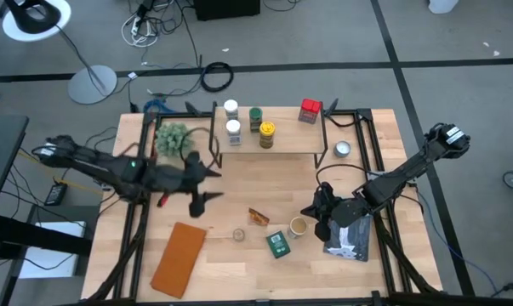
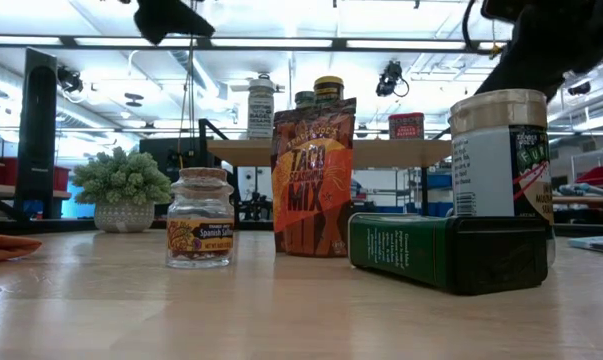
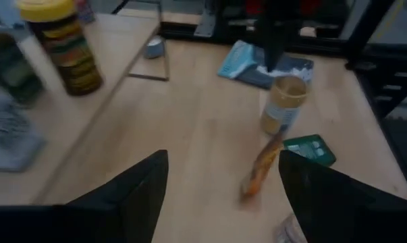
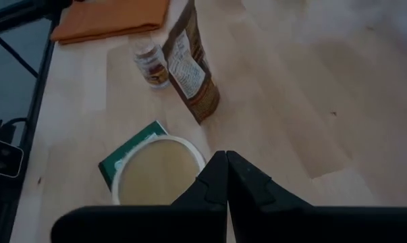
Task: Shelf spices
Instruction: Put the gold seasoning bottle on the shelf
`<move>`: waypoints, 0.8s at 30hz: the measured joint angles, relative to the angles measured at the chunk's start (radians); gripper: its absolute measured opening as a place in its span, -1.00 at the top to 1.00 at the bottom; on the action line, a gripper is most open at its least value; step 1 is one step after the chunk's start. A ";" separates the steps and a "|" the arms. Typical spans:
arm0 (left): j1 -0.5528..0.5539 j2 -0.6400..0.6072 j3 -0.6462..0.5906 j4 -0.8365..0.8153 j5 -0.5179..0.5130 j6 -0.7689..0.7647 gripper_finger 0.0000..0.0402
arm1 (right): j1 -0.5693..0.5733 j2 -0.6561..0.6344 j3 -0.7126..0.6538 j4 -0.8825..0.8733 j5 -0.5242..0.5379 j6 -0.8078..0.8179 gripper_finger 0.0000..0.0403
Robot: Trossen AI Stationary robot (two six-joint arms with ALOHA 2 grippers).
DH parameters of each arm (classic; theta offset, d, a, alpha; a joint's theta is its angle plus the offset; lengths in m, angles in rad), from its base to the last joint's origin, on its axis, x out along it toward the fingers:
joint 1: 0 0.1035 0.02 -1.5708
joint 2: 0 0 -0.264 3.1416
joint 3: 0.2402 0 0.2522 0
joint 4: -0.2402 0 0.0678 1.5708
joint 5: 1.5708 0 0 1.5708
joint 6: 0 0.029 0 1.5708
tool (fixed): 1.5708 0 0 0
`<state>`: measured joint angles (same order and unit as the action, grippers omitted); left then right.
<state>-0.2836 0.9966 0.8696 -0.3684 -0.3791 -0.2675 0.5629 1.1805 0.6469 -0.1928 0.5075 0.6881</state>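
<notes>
High view, left end effector (image 1: 207, 184): fingers spread wide, holding nothing, over bare tabletop (image 1: 239, 174) just in front of the shelf (image 1: 286, 138).
Right end effector (image 1: 311, 209): fingers pressed together, empty, just beside the tan-lidded jar (image 1: 297, 225).
Amber packet (image 1: 258, 217): stands near the tabletop's middle; judged light, soft and crinkly, best pinched across its flat faces near the top.
Small glass jar (image 1: 237, 233): judged hard, smooth and breakable; take it across the lid or body.
Green tin (image 1: 278, 245): lies flat; judged stiff, slick metal, best gripped across its narrow sides.
Shelved spices: white-lidded jars (image 1: 231, 110), a yellow-lidded jar (image 1: 266, 133) and the red box (image 1: 310, 110) already stand on the shelf.
</notes>
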 joint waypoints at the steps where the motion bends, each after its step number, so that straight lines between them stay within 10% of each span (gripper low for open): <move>1: -0.023 -0.001 -0.035 0.046 -0.017 -0.010 -0.43 | 0.000 0.000 0.021 -0.032 -0.001 0.000 1.00; 13: -0.138 0.113 -0.247 0.441 -0.152 -0.059 -0.43 | -0.004 0.000 0.297 -0.620 -0.215 0.098 0.99; 24: -0.137 0.197 -0.252 0.484 -0.153 -0.070 -0.43 | -0.094 0.002 0.367 -0.567 -0.466 0.048 0.72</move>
<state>-0.4210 1.1931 0.6178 0.1152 -0.5316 -0.3372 0.4689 1.1820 1.0144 -0.7603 0.0413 0.7364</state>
